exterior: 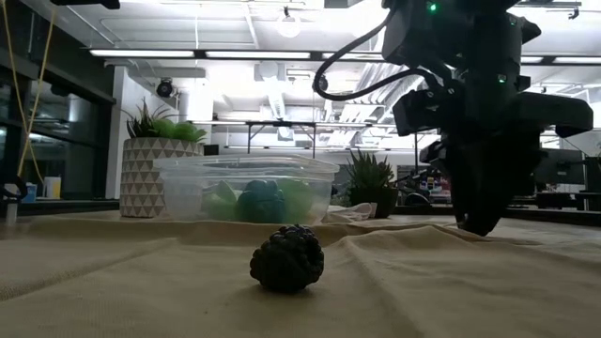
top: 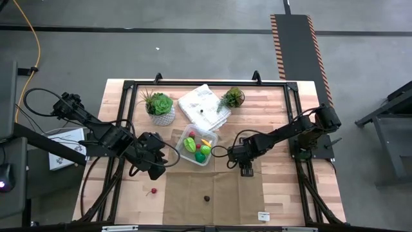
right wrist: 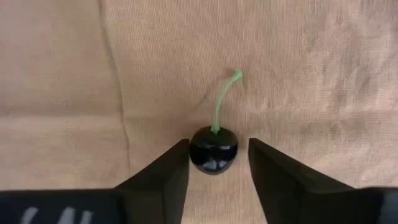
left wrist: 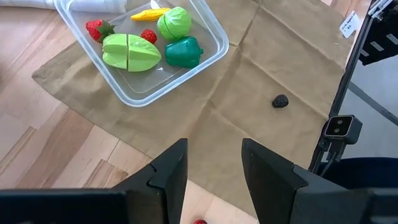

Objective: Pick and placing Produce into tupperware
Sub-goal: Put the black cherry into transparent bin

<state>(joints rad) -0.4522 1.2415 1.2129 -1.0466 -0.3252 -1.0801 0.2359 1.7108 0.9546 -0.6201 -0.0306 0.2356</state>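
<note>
Your right gripper (right wrist: 213, 163) is low over the tan cloth (top: 193, 190), fingers spread, a dark cherry (right wrist: 213, 149) with a green stem between the tips, not pinched. Your left gripper (left wrist: 214, 171) hangs beside the clear tupperware (top: 209, 138), fingers parted, empty. Inside the tupperware: green pieces (left wrist: 130, 51), a strawberry (left wrist: 96, 28), a yellow piece (left wrist: 149, 14). A dark blackberry (exterior: 286, 258) sits alone on the cloth; a red piece (top: 153, 191) lies on the bare tabletop (top: 283, 187).

R arm reaches in low, R pincer (right wrist: 213, 171) pointing down, fingers apart. L arm bent, L pincer (left wrist: 213, 180) raised, fingers apart.
</note>
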